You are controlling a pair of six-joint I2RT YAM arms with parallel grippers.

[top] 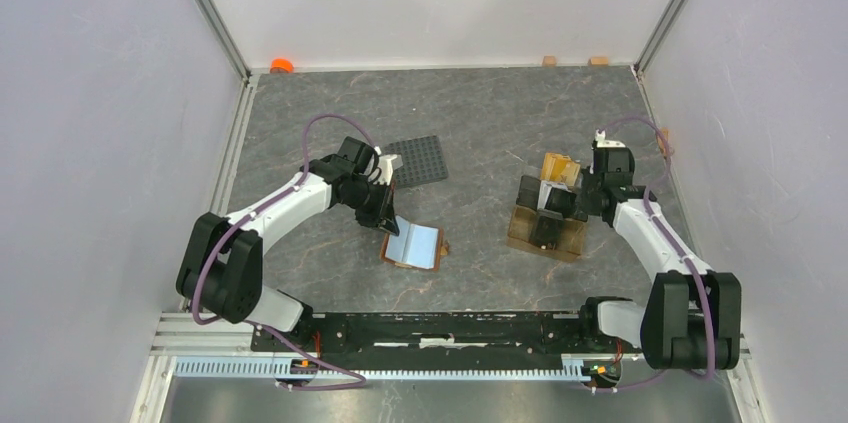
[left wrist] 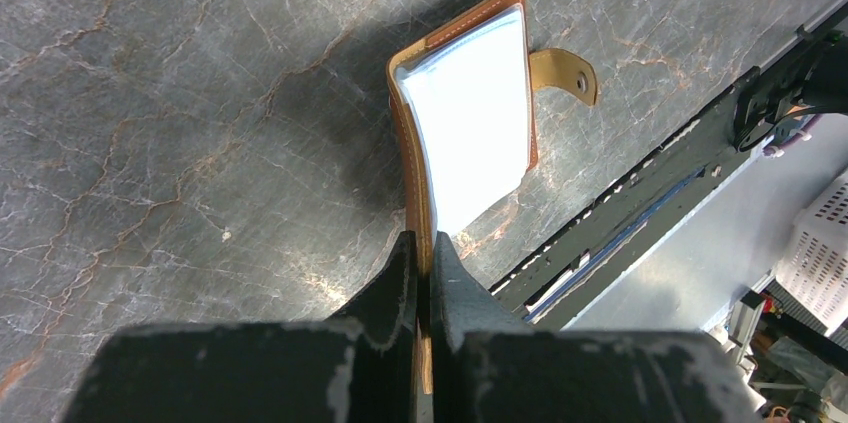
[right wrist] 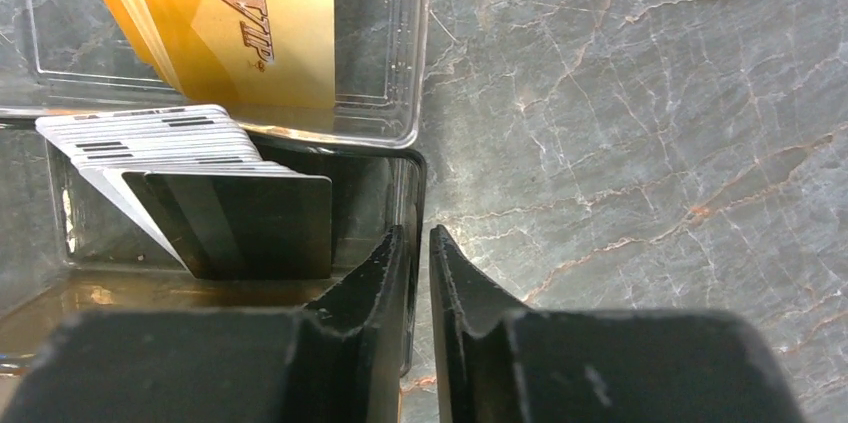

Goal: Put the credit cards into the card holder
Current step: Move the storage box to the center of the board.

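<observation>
The brown leather card holder (top: 412,245) (left wrist: 415,158) lies open on the marble table, a pale blue-white face showing inside and its snap tab (left wrist: 572,74) out to one side. My left gripper (top: 385,218) (left wrist: 425,245) is shut on the holder's far left leather edge. Credit cards stand in the clear amber stand (top: 572,243): yellow ones (right wrist: 260,33) (top: 560,168) in the far compartment, a fanned grey stack (right wrist: 150,138) and a black card (right wrist: 250,223) in the nearer one. My right gripper (top: 547,223) (right wrist: 420,238) has its jaws closed around the stand's clear side wall (right wrist: 418,53), beside the black card.
A dark grey studded plate (top: 417,160) lies behind the left gripper. An orange object (top: 282,65) and two small wooden blocks (top: 549,60) sit along the back wall. The arms' black mounting rail (top: 450,328) runs along the near edge. White walls enclose three sides.
</observation>
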